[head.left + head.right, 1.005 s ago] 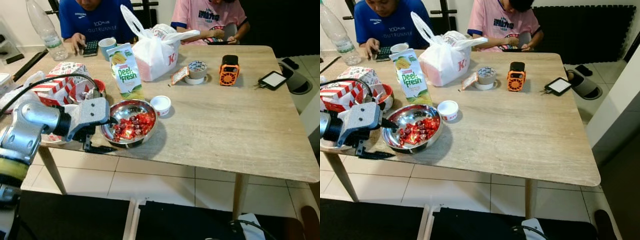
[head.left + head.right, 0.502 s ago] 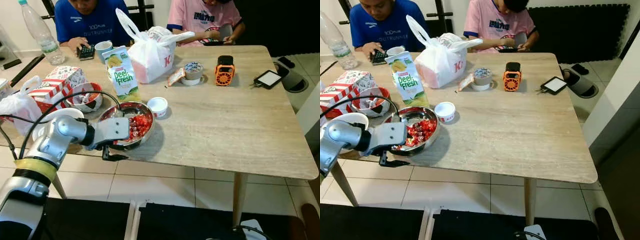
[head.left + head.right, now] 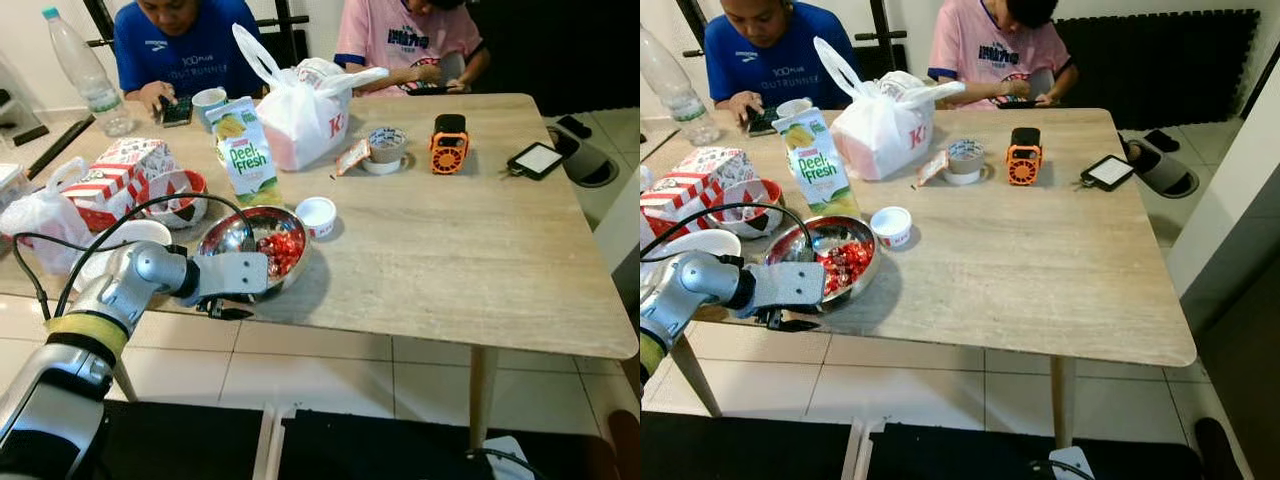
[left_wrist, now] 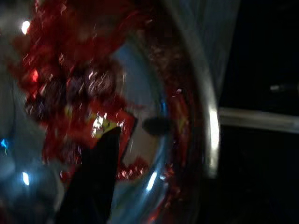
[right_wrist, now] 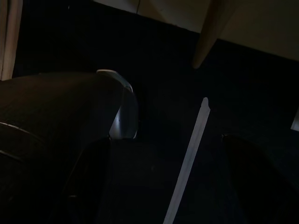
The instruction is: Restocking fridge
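A steel bowl (image 3: pixel 236 228) holding red-wrapped sweets (image 3: pixel 283 250) sits near the table's front left edge. My left gripper (image 3: pixel 248 294) is at the bowl's near rim and is open. Its grey wrist block covers the front of the bowl, and one black finger (image 3: pixel 228 313) hangs just under the table edge. In the left wrist view, the other finger (image 4: pixel 93 182) reaches over the sweets (image 4: pixel 74 88) inside the bowl's rim (image 4: pixel 210 116). A Peel Fresh juice carton (image 3: pixel 243 150) stands upright behind the bowl. My right gripper (image 5: pixel 170 179) hangs idle in the dark, with its fingers apart.
A small white cup (image 3: pixel 318 212) sits beside the bowl. A white plastic bag (image 3: pixel 305 100), tape roll (image 3: pixel 387 145), orange device (image 3: pixel 449 143) and tablet (image 3: pixel 538 158) lie further back. Red-and-white boxes (image 3: pixel 120 170), a red bowl (image 3: pixel 180 190) and a bottle (image 3: pixel 88 75) crowd the left. Two people sit at the far side.
The camera has shifted. My left arm has reached further right, so its wrist block now overlaps the bowl's front rim instead of staying left of it.
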{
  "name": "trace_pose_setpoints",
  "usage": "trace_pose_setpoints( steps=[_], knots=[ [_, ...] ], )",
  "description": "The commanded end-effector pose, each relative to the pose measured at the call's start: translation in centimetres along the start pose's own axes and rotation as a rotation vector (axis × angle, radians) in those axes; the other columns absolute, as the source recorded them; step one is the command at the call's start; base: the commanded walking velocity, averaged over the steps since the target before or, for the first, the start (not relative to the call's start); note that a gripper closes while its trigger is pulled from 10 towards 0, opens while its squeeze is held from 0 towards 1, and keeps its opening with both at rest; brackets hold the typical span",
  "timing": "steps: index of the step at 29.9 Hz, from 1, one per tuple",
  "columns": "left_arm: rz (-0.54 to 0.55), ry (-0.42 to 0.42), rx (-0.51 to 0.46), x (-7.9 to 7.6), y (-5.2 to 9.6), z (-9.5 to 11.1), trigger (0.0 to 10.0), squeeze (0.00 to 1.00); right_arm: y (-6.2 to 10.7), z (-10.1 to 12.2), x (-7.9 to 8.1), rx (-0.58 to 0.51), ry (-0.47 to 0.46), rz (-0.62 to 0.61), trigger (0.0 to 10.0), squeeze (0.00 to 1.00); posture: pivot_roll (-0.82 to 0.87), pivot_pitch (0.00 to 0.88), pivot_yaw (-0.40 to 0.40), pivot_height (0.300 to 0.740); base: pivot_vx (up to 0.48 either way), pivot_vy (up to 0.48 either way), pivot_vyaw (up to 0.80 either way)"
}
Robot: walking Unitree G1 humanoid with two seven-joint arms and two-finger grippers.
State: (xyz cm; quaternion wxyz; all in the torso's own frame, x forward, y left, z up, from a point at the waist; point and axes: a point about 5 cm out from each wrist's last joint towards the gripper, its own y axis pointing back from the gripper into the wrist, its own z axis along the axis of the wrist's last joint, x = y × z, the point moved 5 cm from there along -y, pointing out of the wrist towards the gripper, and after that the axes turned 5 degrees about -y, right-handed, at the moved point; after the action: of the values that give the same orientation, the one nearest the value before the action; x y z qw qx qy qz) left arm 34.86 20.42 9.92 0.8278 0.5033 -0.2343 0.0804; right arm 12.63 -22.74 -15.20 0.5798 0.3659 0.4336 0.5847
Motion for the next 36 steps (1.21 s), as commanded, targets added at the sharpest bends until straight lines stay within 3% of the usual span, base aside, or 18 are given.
trace_pose_setpoints(
  steps=[1, 20, 23, 27, 30, 33, 36],
  knots=[
    [-0.034, -0.007, 0.015, -0.7, -0.9, -0.1, 0.0, 0.0, -0.1, -0.1, 0.8, 0.001, -0.02, 0.015, 10.0, 0.0, -0.08, 0.021, 0.098, 0.74, 0.0, 0.0, 0.0],
    [0.028, -0.056, 0.032, 0.6, -0.9, -0.1, 0.0, 0.0, -0.1, 0.5, 0.6, -0.011, -0.028, 0.009, 10.0, 0.0, -0.09, 0.0, 0.098, 0.74, 0.0, 0.0, 0.0],
    [0.014, -0.058, 0.003, 0.3, -0.9, 0.2, 0.0, 0.0, -0.2, 0.7, 0.6, -0.014, -0.027, 0.01, 10.0, 0.0, -0.08, 0.0, 0.097, 0.74, 0.0, 0.0, 0.0],
    [-0.041, -0.095, -0.12, -0.8, -0.7, 2.5, 0.0, 0.0, -0.2, 1.2, 0.8, -0.022, -0.02, 0.013, 10.0, 0.0, -0.07, 0.0, 0.09, 0.74, 0.0, 0.0, 0.0],
    [-0.062, -0.11, -0.16, -1.3, -0.6, 3.5, 0.0, 0.0, -0.2, 1.3, 0.8, -0.023, -0.016, 0.014, 10.0, 0.0, -0.07, 0.0, 0.087, 0.74, 0.0, 0.0, 0.0],
    [-0.138, -0.15, -0.238, -3.4, -0.3, 5.7, 0.0, 0.0, -0.3, 1.9, 1.0, -0.03, -0.006, 0.018, 10.0, 0.0, -0.06, 0.0, 0.085, 0.74, 0.0, 0.0, 0.0],
    [-0.154, -0.172, -0.222, -4.4, -0.3, 5.8, 0.0, 0.0, -0.3, 2.1, 1.0, -0.034, -0.003, 0.02, 10.0, 0.0, -0.05, 0.0, 0.085, 0.74, 0.0, 0.0, 0.0]
  ],
)
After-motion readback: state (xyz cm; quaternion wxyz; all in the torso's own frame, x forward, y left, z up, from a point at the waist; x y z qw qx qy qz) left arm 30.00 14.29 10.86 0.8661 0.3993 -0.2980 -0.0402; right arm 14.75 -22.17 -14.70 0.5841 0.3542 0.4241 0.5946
